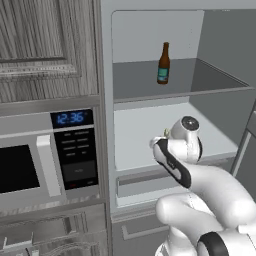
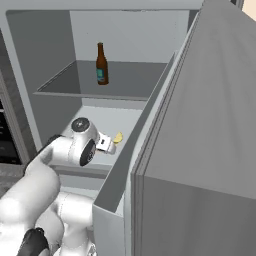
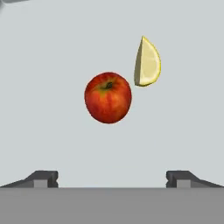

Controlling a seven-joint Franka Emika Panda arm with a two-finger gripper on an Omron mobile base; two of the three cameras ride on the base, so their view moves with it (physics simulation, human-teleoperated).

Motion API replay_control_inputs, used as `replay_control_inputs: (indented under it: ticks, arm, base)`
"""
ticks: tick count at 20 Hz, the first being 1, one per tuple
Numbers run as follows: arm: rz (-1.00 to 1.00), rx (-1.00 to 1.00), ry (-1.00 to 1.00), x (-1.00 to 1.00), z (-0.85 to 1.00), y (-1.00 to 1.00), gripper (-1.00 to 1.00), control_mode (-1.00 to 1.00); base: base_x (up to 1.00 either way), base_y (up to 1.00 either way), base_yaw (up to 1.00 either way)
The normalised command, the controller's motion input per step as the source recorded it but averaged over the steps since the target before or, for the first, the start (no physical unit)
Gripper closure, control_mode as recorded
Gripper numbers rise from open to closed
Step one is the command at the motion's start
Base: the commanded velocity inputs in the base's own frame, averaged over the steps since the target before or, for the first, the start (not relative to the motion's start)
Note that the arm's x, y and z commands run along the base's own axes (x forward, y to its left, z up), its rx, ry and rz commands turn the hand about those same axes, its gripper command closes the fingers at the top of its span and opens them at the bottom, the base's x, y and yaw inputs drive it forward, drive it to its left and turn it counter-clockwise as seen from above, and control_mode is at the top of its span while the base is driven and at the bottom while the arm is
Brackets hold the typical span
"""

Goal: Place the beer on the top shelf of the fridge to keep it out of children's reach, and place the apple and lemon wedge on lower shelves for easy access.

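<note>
A microwave (image 1: 47, 160) with a blue clock display is built into the wall at the left, and grey wood-grain cabinet doors (image 1: 45, 45) are seen above it.

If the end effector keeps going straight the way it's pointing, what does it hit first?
Probably the apple, near the centre line between the open end effector fingertips; the lemon wedge lies off to one side. Depth is unclear, so the pale shelf under them could come first.

Even, shadowless rendered light throughout, bright and flat, with slightly soft, low-resolution edges.
</note>
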Motion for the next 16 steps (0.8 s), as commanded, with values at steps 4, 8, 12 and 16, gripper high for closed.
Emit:
replay_control_inputs:
  ticks: [4,8,12,16]
  arm:
    - [0.0,-0.04,0.0,-0.88,0.54,0.0,-1.0,-1.0]
    - [0.0,-0.09,0.0,-0.99,0.59,0.04,-1.0,-1.0]
    - [0.0,-0.1,-0.1,-0.96,0.73,0.05,-1.0,-1.0]
    - [0.0,-0.06,-0.19,-0.81,0.94,0.09,-1.0,-1.0]
  base:
    - [0.0,0.0,0.0]
    - [0.0,0.0,0.0]
    - [0.0,0.0,0.0]
    - [0.0,0.0,0.0]
